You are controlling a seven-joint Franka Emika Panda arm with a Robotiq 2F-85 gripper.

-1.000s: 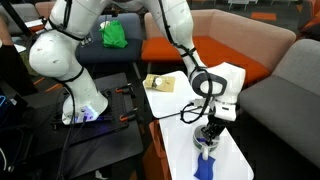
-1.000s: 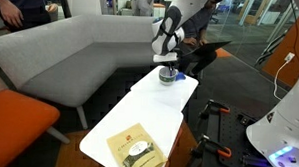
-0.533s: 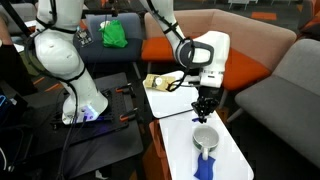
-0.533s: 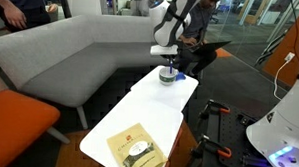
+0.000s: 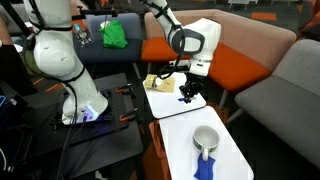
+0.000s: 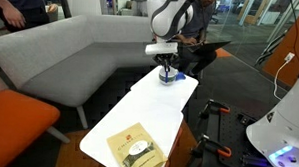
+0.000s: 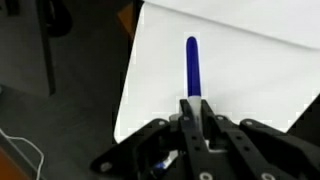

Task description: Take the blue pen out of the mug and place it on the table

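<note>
My gripper is shut on the blue pen, a thin blue stick that points away from the jaws in the wrist view, over the white table. In an exterior view the gripper hangs above the table, up and away from the white mug. The mug stands upright on the table beside a flat blue cloth-like piece. In an exterior view the gripper is just above the mug; the pen shows as a small blue stick there.
A yellowish lump lies on the second white table; it shows as a packet at the near end. Orange sofa, grey sofa and a black bench surround the tables.
The gripper has risen from the mug with the blue pen in it and moved away from the mug along the table. The mug has stayed in place.
</note>
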